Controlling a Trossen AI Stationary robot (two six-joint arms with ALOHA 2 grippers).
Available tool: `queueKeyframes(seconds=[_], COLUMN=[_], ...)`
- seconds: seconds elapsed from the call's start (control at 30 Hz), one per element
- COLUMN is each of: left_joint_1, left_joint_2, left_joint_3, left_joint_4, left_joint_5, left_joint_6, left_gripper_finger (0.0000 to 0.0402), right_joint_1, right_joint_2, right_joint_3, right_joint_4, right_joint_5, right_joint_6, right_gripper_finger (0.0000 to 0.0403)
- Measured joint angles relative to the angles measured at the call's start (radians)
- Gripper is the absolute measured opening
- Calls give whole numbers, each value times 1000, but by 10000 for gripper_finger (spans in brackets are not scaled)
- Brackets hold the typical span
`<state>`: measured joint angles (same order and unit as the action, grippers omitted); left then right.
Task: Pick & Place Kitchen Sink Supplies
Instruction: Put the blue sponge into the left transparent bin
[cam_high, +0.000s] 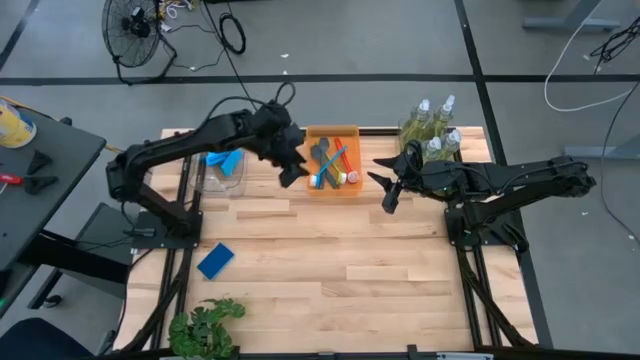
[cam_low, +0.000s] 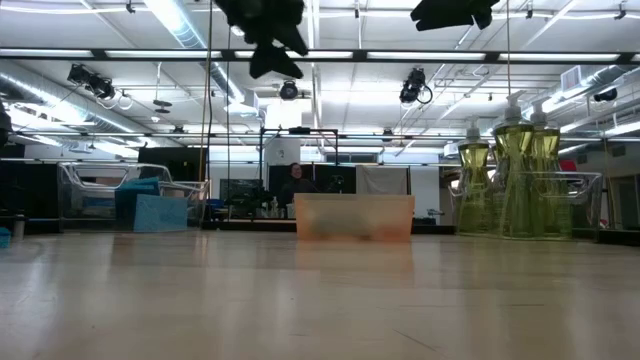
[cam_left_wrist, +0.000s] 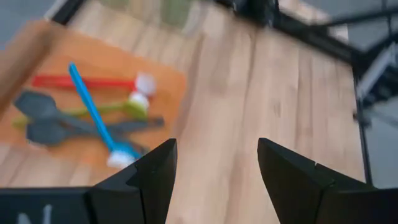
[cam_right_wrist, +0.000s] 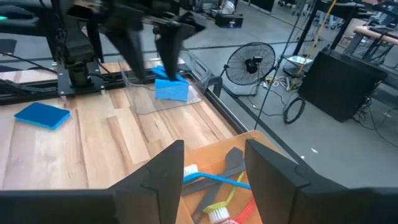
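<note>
Brushes (cam_high: 333, 163) lie in the tray (cam_high: 333, 132); one sponge (cam_high: 215, 260) remains on the tabletop (cam_high: 330, 260); left hand (cam_high: 293, 165) and right hand (cam_high: 388, 190) both open, empty.

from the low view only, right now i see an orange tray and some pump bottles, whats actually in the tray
Observer: Long-handled brushes lie in the orange tray: blue, red, yellow-green and dark ones, heaped together.
Operator: any sponges out on the table
Observer: One dark-blue sponge lies flat on the bare wood, on the left arm's side, near the leafy plant.
Operator: and the blue thing i see far left
Observer: That is a light-blue sponge, already inside the clear bin.
Operator: where are the grippers
Observer: The left gripper hangs open at the tray's left edge; the right gripper, open too, hangs between the tray and the pump bottles.
</note>
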<state>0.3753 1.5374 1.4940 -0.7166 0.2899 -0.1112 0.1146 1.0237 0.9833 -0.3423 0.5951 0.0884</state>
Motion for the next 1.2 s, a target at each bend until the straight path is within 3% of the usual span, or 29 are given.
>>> queueKeyframes(seconds=[0.47,1.2], left_joint_1=[-214,-509], left_joint_2=[-63,-238], left_joint_3=[-4,-439], left_joint_4=[-558,-527], left_joint_5=[27,-24], left_joint_6=[314,111], left_gripper_finger=[227,226], right_joint_1=[0,0], right_joint_2=[0,0], right_joint_3=[0,0], right_joint_4=[7,22], right_joint_5=[-12,-38], right_joint_6=[0,2], right_gripper_finger=[171,171])
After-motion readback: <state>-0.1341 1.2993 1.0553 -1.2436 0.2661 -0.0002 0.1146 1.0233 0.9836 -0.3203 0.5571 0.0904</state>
